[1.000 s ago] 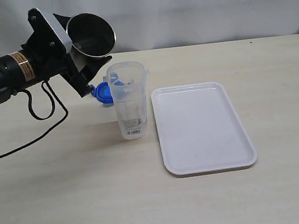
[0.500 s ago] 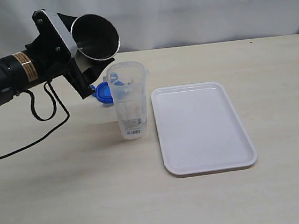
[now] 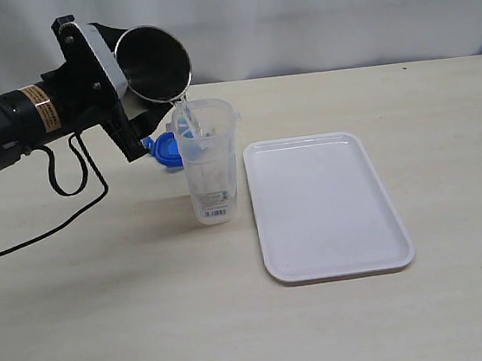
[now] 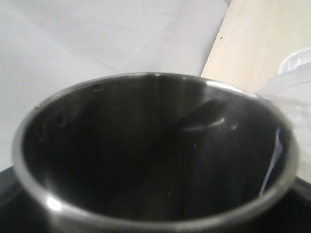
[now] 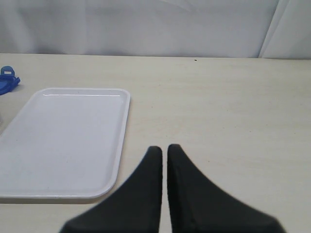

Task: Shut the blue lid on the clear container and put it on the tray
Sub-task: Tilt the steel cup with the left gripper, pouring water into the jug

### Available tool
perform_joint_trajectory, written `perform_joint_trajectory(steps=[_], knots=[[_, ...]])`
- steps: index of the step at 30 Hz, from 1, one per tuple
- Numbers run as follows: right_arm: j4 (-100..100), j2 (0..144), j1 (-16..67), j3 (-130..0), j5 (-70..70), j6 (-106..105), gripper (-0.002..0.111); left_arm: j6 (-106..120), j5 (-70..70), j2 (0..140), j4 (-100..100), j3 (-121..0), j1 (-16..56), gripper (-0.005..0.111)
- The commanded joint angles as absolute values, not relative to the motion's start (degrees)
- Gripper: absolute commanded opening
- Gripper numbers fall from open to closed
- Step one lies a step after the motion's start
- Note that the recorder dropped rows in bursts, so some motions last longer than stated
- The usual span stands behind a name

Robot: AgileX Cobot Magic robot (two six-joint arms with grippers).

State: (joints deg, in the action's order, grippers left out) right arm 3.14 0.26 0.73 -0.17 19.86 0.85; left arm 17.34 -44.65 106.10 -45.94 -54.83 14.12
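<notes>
The clear container point(image 3: 209, 162) stands upright and uncovered on the table, just left of the white tray point(image 3: 327, 205). Behind it, flat on the table, lies the blue lid point(image 3: 165, 148), partly hidden by the container and the arm. My left gripper point(image 3: 139, 92) is shut on a grey steel cup point(image 3: 154, 64), tipped so its lip hangs over the container's mouth. A thin stream of water runs from cup to container. The cup point(image 4: 155, 155) fills the left wrist view and hides the jaws. My right gripper point(image 5: 164, 148) is shut and empty, beside the tray point(image 5: 63, 141).
A black cable point(image 3: 68, 191) loops from the left arm onto the table left of the container. A white curtain hangs behind the table. The lid's edge point(image 5: 7, 80) shows beyond the tray's far corner in the right wrist view.
The left gripper has tipped the steel cup further and brought its lip down over the container's mouth; water now streams out. Container, lid and tray have not moved.
</notes>
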Motion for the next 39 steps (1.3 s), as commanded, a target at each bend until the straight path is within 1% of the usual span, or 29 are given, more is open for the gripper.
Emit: perform_joint_trajectory(steps=[1,39], knots=[[3.24,0.0,0.82,0.0,19.25,0.42,0.004,19.32,-48.37,104.86,-43.81,-55.72,14.38,0.0],[3.24,0.0,0.82,0.0,19.25,0.42,0.004,27.23,-48.27,104.86,-42.75,-56.08,14.41,0.0]])
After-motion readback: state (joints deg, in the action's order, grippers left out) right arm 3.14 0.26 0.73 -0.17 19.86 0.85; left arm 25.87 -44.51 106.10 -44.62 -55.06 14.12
